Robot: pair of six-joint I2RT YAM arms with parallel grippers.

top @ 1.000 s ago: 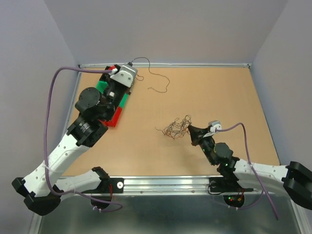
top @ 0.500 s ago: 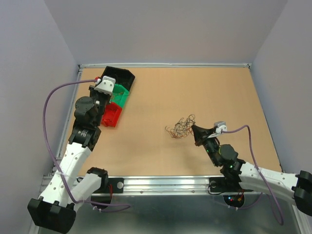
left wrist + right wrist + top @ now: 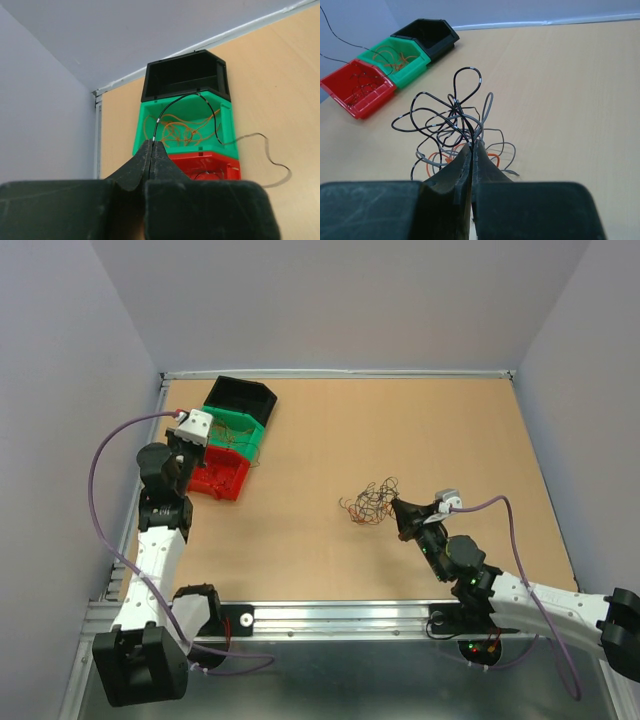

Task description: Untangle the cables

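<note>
Backing away from the black bin (image 3: 262, 390), the left gripper (image 3: 151, 144) now sits near the table's (image 3: 420, 430) nine o'clock edge, beside the green bin (image 3: 227, 125). A second earlier it hung over the black one, with a strand trailing toward four o'clock. Its fingers are pressed together on a single black wire (image 3: 195, 96), which arcs over the green bin and trails off its three o'clock side, probably drawn out to free it. The right gripper (image 3: 470, 145), barely shifted, pinches the tangle (image 3: 368, 502) just four o'clock of table centre, apparently anchoring it. Orange strands (image 3: 175, 132) lie in the green bin and dark strands (image 3: 357, 85) in the red bin (image 3: 215, 486).
</note>
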